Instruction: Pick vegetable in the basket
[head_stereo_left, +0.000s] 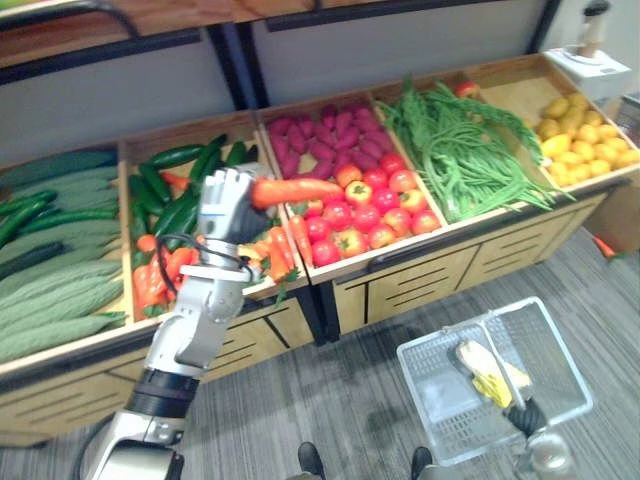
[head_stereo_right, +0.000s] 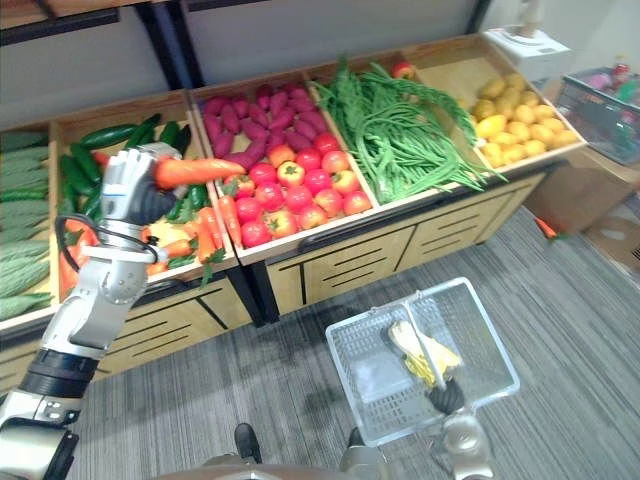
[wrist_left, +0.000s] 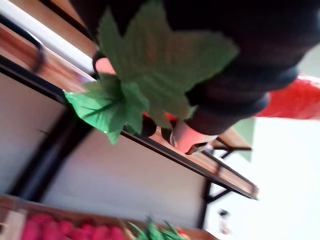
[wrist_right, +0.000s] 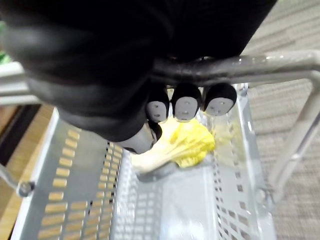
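My left hand (head_stereo_left: 228, 205) is raised over the carrot and cucumber crate, shut on an orange carrot (head_stereo_left: 295, 190) that sticks out to the right. The carrot's green leaves (wrist_left: 145, 70) spread in front of the hand in the left wrist view. At the lower right a clear plastic basket (head_stereo_left: 560, 370) hangs over the floor. My right hand (wrist_right: 185, 102) is shut on the basket's handle (wrist_right: 250, 70). A yellow leafy vegetable (wrist_right: 182, 145) lies inside the basket (head_stereo_right: 490, 350).
A row of wooden crates runs across the stand: long green gourds (head_stereo_left: 50, 290), carrots with cucumbers (head_stereo_left: 165, 255), tomatoes and purple roots (head_stereo_left: 360, 205), green beans (head_stereo_left: 460, 150), yellow fruit (head_stereo_left: 585, 135). Grey carpet lies in front, with my own feet (head_stereo_left: 310, 460) at the bottom.
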